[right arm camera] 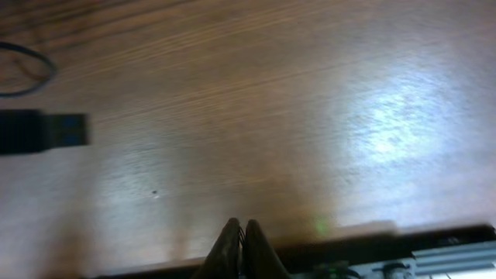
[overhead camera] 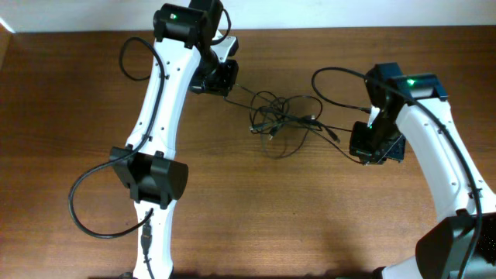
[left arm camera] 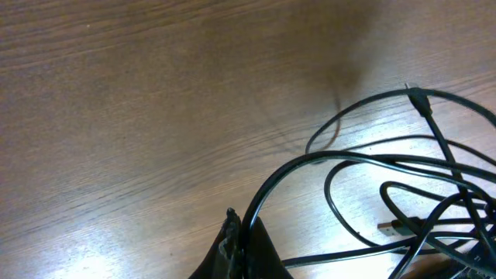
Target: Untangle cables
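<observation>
The cables (overhead camera: 283,116) are thin black cords hanging knotted in a loose bundle above the wooden table (overhead camera: 310,225), between the arms. My left gripper (overhead camera: 221,77) is up and to the left of the bundle. In the left wrist view it (left arm camera: 236,232) is shut on one cable strand (left arm camera: 267,198), which arcs from the fingertips to the tangle (left arm camera: 418,217) with its plug ends. My right gripper (overhead camera: 364,143) is just right of the bundle. In the right wrist view its fingers (right arm camera: 242,229) are pressed together and no cord shows between them. A blurred plug (right arm camera: 43,130) hangs to its left.
Thick black arm cables (overhead camera: 333,74) loop beside the left arm (overhead camera: 85,201) and above the right arm. The table's edge with a metal rail (right arm camera: 434,260) shows low in the right wrist view.
</observation>
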`<state>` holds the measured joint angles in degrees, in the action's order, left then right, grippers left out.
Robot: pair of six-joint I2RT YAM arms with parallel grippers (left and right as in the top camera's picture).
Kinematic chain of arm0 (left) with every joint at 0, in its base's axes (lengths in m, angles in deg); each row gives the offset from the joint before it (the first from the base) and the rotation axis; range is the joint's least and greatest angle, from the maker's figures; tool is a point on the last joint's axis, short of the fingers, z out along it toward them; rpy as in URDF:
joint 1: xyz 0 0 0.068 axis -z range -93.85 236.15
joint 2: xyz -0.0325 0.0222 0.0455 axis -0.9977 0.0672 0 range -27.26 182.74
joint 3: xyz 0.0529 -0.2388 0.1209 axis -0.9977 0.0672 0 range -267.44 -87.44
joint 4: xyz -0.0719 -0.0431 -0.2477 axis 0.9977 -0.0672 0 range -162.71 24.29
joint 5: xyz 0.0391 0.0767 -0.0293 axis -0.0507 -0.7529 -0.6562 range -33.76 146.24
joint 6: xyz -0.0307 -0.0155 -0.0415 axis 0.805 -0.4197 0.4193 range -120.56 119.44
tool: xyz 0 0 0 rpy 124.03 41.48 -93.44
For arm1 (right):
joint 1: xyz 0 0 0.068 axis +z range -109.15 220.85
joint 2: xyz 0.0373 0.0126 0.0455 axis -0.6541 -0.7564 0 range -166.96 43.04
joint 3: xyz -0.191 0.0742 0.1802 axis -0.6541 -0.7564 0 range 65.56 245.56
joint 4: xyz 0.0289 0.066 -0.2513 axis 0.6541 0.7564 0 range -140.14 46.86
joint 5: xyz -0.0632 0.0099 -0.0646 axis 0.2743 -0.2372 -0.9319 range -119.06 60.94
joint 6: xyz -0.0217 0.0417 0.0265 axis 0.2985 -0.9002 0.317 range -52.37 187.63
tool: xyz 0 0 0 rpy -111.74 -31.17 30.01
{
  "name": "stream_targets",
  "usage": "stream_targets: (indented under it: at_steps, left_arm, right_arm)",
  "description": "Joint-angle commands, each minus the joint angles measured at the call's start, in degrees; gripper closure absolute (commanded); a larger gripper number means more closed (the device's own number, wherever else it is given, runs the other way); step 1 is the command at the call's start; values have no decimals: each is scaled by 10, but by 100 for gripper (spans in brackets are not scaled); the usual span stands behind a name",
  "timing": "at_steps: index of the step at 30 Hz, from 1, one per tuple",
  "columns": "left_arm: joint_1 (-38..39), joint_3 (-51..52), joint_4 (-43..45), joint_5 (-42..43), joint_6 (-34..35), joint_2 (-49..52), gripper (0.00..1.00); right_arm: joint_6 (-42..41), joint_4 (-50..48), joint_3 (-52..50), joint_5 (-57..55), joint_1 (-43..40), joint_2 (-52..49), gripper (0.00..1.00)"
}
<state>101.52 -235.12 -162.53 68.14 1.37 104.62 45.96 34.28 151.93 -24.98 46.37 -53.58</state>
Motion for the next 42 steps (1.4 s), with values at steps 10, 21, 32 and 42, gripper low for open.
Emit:
stream_targets:
  at_steps: [10, 21, 32, 42]
  left_arm:
    - [64, 155, 39, 119, -21, -24, 100]
    - [76, 97, 37, 204, -213, -75, 33]
    - [76, 100, 220, 47, -140, 56, 35]
    - [49, 101, 195, 46, -248, 116, 54]
  right_arm:
    - [-43, -83, 121, 129, -18, -2, 24]
    - [-41, -93, 121, 132, -18, -2, 24]
    - [-36, -77, 119, 87, -18, -2, 17]
    - [-26, -68, 119, 87, -18, -2, 17]
